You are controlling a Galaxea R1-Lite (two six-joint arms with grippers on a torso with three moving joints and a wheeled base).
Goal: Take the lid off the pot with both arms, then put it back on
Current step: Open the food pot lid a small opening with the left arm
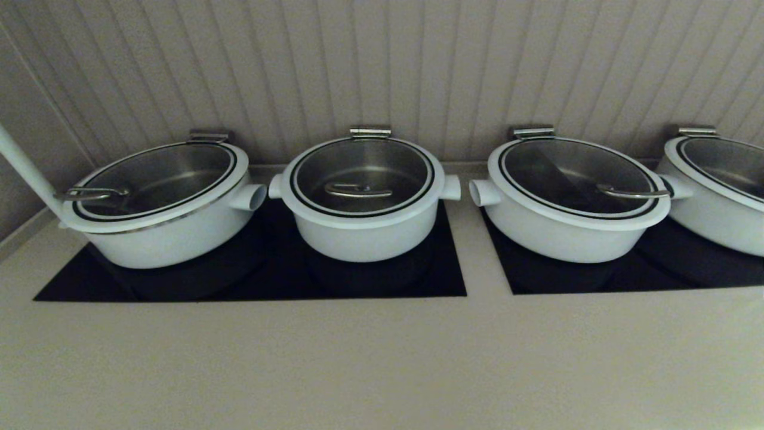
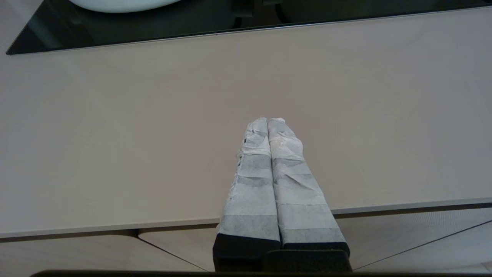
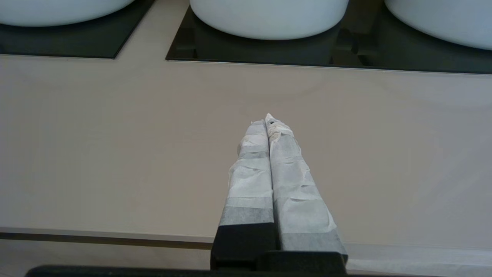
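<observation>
The pot point(image 1: 364, 230) is the wide, shallow white one, second from the left, with a stubby knob on each side. It stands on the left black panel point(image 1: 418, 280). The lid point(image 1: 362, 173), glass with a white rim and black ring, sits closed on it, its steel bar handle point(image 1: 358, 191) facing front. Neither gripper shows in the head view. My left gripper point(image 2: 268, 120) is shut and empty above the bare counter near its front edge. My right gripper point(image 3: 267, 119) is likewise shut and empty above the counter, short of the pots.
Similar white lidded pots stand left point(image 1: 161, 203) and right point(image 1: 573, 203) of the pot, and a further one at the far right point(image 1: 716, 191). A ribbed wall is close behind. The beige counter point(image 1: 382, 358) runs in front of the panels. A white rod point(image 1: 27, 170) leans at the far left.
</observation>
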